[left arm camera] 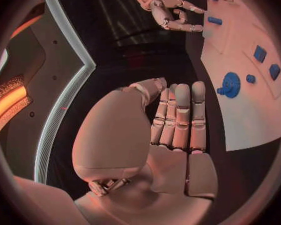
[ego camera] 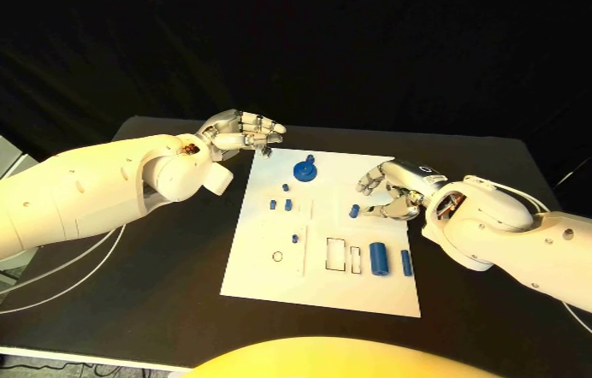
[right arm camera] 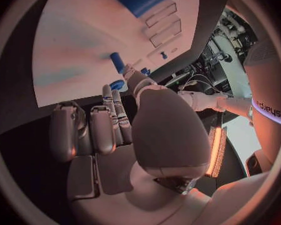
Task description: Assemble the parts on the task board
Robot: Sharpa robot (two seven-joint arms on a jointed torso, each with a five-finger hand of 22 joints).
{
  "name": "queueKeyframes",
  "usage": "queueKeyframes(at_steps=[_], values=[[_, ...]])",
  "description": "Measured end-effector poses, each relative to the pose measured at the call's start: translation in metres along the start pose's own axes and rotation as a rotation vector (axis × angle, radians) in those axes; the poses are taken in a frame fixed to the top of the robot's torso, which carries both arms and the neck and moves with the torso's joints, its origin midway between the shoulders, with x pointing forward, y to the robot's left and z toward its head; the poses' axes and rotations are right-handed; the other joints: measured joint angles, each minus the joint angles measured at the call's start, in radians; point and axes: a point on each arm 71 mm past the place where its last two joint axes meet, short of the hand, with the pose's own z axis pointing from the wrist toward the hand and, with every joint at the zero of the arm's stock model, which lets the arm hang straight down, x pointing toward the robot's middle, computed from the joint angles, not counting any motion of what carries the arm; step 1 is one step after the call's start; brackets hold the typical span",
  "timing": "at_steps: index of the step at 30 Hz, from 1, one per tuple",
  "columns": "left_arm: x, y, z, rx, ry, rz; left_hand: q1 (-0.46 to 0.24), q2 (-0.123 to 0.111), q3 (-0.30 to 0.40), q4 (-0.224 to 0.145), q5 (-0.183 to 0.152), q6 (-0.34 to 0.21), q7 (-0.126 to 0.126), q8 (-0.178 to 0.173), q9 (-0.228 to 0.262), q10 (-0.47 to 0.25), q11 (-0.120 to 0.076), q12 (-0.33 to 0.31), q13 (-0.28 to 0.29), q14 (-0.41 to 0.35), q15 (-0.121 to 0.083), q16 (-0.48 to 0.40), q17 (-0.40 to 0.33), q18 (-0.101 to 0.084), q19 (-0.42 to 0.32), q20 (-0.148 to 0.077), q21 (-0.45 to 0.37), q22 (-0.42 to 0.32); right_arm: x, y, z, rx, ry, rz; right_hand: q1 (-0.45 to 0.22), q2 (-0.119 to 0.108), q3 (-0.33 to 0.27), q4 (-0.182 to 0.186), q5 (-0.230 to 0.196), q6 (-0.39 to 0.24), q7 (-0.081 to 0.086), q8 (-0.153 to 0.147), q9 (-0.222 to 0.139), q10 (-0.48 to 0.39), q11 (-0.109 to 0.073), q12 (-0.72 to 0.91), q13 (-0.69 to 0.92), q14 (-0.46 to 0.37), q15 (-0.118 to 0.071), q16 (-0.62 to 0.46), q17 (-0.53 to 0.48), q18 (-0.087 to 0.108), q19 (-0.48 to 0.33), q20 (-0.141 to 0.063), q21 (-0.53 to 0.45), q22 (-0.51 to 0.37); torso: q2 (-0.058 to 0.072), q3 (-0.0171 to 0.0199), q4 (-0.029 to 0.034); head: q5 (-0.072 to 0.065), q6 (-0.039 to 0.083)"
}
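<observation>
The task board [ego camera: 323, 275] lies in the middle of the table [ego camera: 494, 173], its long side running away from the robot; the blue parts are scattered over it, none yet in a hand. The right hand [ego camera: 393, 191] hangs over the board's right edge with its fingers apart and curved, holding nothing so far as the head view shows; a small blue part [ego camera: 354, 211] lies just beside its fingertips, on the side toward the board's middle, and the right wrist view shows a small blue part [right arm camera: 117, 62] just past those fingertips, probably the same one. The left hand [ego camera: 242, 135] is at the board's far left corner, off the plate, fingers loosely extended and empty; the round blue gear [ego camera: 304, 171] lies near it, on the board. Two long blue cylinders [ego camera: 377, 259] lie at the near right, their long axes along the board's length, nearer the right arm. I judge the right hand best placed for the small part.
</observation>
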Motion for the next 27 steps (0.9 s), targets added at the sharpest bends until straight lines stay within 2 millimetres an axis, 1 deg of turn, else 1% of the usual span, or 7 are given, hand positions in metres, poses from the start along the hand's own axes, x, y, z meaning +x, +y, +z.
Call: queueKeyframes(at_steps=[4,7,10,14,21,23,27], values=[[-0.001,0.0,0.0,0.0,-0.001,0.0,0.0,0.0,0.0,0.0,0.0,0.0,0.0,0.0,0.001,0.0,0.0,0.0,0.0,0.0,0.0,0.0,0.0,0.0,0.0,0.0,0.0,0.0,0.003,0.002,0.002,-0.009,0.013,-0.002,0.01,0.01,-0.003,0.001,0.0,0.003,-0.003,0.0,0.0,0.0,0.0,0.008,0.0,0.0,0.0,0.0,0.0,0.0,0.0,0.0,0.0,0.0,0.001,0.0001,0.0006,-0.001,-0.001],[-0.001,0.0,0.0,-0.001,-0.001,0.0,0.0,0.0,0.0,0.0,0.0,0.0,0.0,0.0,0.001,0.0,0.0,0.0,0.0,0.0,0.0,0.0,0.0,0.0,0.0,0.0,0.0,0.0,0.005,0.005,0.004,-0.016,0.022,-0.003,0.009,0.009,-0.003,0.001,0.0,0.009,-0.001,0.0,0.0,0.0,0.0,0.01,0.0,0.0,0.0,0.0,0.0,0.0,0.0,0.0,0.005,0.0,0.001,-0.0002,0.0012,-0.001,-0.002],[-0.001,0.0,0.0,-0.001,-0.001,0.0,0.0,0.0,0.0,0.0,0.0,0.0,0.0,0.0,0.001,0.0,0.0,0.0,0.0,0.0,0.0,0.0,0.0,0.0,0.0,0.0,0.0,0.0,0.008,0.007,0.005,-0.023,0.033,-0.002,0.016,0.016,-0.002,0.003,0.0,0.019,-0.004,0.0,-0.001,0.017,-0.004,0.022,0.001,0.0,0.0,0.0,-0.001,0.0,0.0,0.0,0.015,0.0,0.001,-0.0004,0.0012,-0.001,-0.003],[-0.001,0.0,-0.001,-0.001,-0.001,0.0,0.0,0.0,0.0,0.0,0.0,0.0,0.0,0.0,0.001,0.0,0.0,0.0,0.0,0.0,0.0,0.0,0.0,0.0,0.0,0.0,0.0,0.0,0.013,0.01,0.007,-0.029,0.052,-0.001,0.021,0.021,0.013,0.018,0.0,0.029,-0.004,0.0,-0.003,0.042,-0.009,0.022,0.002,0.0,-0.008,0.0,-0.003,0.0,0.004,-0.004,0.033,0.0,0.0,-0.001,0.0017,-0.001,-0.005],[-0.001,0.0,-0.001,-0.002,0.0,0.0,0.0,0.0,0.0,0.0,0.0,0.0,0.0,0.0,0.0,0.0,0.0,0.0,-0.001,0.0,0.0,0.0,0.0,0.0,0.0,0.0,0.0,0.0,0.018,0.011,0.013,-0.023,0.072,-0.004,0.025,0.025,0.068,0.034,0.0,0.058,-0.001,0.0,-0.004,0.072,-0.014,0.018,0.0,0.0,-0.008,0.0,-0.013,0.0,0.0,-0.007,0.055,0.0,0.0,-0.0016,0.0017,-0.001,-0.006],[-0.001,0.0,-0.001,-0.002,0.0,0.0,0.0,0.0,0.0,0.0,0.0,0.0,0.0,0.002,0.001,0.0,0.0,0.0,-0.001,0.0,0.0,0.0,0.0,0.0,0.0,0.0,0.0,0.0,0.02,0.011,0.014,-0.019,0.076,-0.006,0.025,0.025,0.074,0.039,0.0,0.058,-0.001,0.0,-0.004,0.075,-0.011,0.018,-0.001,0.0,-0.008,0.0,-0.013,0.0,0.0,-0.007,0.055,0.0,0.0,-0.0016,0.0017,-0.001,-0.006],[-0.001,0.0,-0.001,-0.002,0.0,0.0,0.0,0.0,0.0,0.0,0.0,0.0,0.0,0.006,0.002,0.0,0.0,0.0,-0.001,0.0,0.0,0.0,0.002,0.0,0.0,0.0,0.0,-0.001,0.021,0.011,0.015,-0.014,0.079,-0.011,0.025,0.025,0.094,0.04,0.0,0.066,-0.002,0.0,-0.004,0.079,-0.014,0.009,-0.003,0.0,-0.008,0.0,-0.014,0.0,0.0,-0.007,0.055,0.0,0.0,-0.0016,0.0017,-0.001,-0.008]])
